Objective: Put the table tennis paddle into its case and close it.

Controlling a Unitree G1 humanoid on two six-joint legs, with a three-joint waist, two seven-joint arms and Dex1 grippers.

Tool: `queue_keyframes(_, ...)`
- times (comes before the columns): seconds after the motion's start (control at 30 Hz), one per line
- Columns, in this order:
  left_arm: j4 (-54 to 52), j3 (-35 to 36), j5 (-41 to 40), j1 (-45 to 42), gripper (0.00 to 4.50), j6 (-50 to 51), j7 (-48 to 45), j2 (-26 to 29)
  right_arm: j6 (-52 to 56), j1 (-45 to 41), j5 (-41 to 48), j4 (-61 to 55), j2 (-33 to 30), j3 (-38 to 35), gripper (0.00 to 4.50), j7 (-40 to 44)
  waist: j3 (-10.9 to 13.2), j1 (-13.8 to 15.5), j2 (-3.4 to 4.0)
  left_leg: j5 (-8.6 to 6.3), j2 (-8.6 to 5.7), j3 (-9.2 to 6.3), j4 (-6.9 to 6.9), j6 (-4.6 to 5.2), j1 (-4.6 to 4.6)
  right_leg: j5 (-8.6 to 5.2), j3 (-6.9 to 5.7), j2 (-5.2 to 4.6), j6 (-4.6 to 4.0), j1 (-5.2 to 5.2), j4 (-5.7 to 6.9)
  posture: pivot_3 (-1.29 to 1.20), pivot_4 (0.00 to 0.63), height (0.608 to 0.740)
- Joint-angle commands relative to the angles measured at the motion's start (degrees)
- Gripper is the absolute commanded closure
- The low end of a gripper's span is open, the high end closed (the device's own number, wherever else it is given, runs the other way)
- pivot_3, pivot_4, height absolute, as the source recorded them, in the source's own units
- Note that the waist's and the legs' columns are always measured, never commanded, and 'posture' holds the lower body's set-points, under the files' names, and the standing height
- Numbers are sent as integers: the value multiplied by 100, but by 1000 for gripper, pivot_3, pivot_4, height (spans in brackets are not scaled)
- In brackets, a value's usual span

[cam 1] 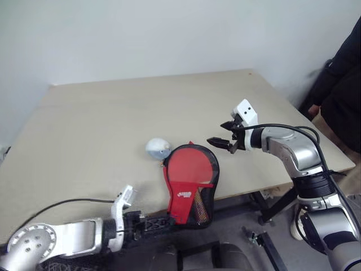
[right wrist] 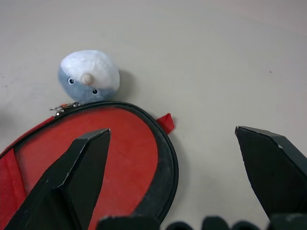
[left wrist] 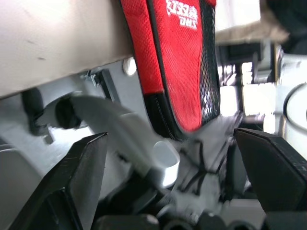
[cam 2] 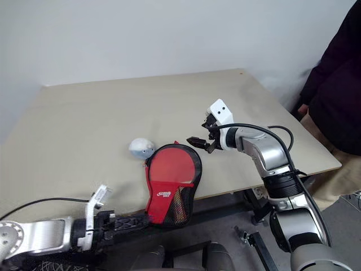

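Here the left gripper (left wrist: 168, 158) sits low at the near edge of the table (cam 1: 113, 113), its two black fingers (left wrist: 79, 182) spread wide with nothing between them; the handle end of the case (cam 1: 189, 183) hangs over the table edge just beyond those fingers, apart from them. The right gripper (cam 1: 221, 138) hovers above the table just beside the round end of the case, its jaws also wide apart and empty, with the case rim and bare tabletop showing between its fingers (right wrist: 72, 177) in the right wrist view.

The case lies flat on the table near the front edge, round end away from the robot and narrow end overhanging. Its window side faces up, and the red face of the table tennis paddle (cam 1: 190, 165) shows through it, inside the black zipper edging. A red panel with white lettering and black mesh covers the lower part. A small pale plush charm (cam 1: 158, 148) with a little face rests on the table, touching the round end of the case. A person in dark clothing (cam 1: 344, 84) stands beside the table's right edge.
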Motion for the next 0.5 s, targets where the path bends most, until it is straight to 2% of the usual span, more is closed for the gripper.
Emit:
queue_keyframes(0.03,113,509,264,-249,51,346,-978,397,-64,-119,-32,-98,13,-54,0,23,0,-4,3,0,0,4,-3,0,0,0,2,-1,0,-2,-1,0,0,740)
queue_keyframes(0.1,133,687,828,-395,51,437,-1475,565,-61,-122,-36,-88,18,-59,0,27,0,-6,3,3,0,9,-11,-5,-4,0,5,1,0,-11,-1,0,0,740)
queue_keyframes(0.17,258,787,1023,-609,51,456,-1837,591,-57,-130,-23,-80,14,-55,0,66,0,-3,3,8,-2,15,-25,-14,-4,0,8,1,0,-18,-1,0,0,740)
queue_keyframes(0.27,357,770,1929,-1016,51,264,-2382,538,-112,-110,-15,-87,-46,-47,0,169,0,-6,3,11,-2,17,-32,-19,-5,0,10,4,0,-23,-1,0,0,740)
queue_keyframes(0.4,404,408,3332,-1704,51,-393,-2587,16,-313,-9,48,-202,-297,-20,0,636,0,11,3,13,-3,22,-32,-21,-4,1,15,6,-1,-22,-1,0,0,740)
queue_keyframes(0.5,266,110,3905,-1991,51,-509,-2685,-377,-453,33,74,-230,-455,1,0,947,-3,3,-3,13,-4,21,-26,-18,-3,2,15,5,1,-15,-5,0,0,740)
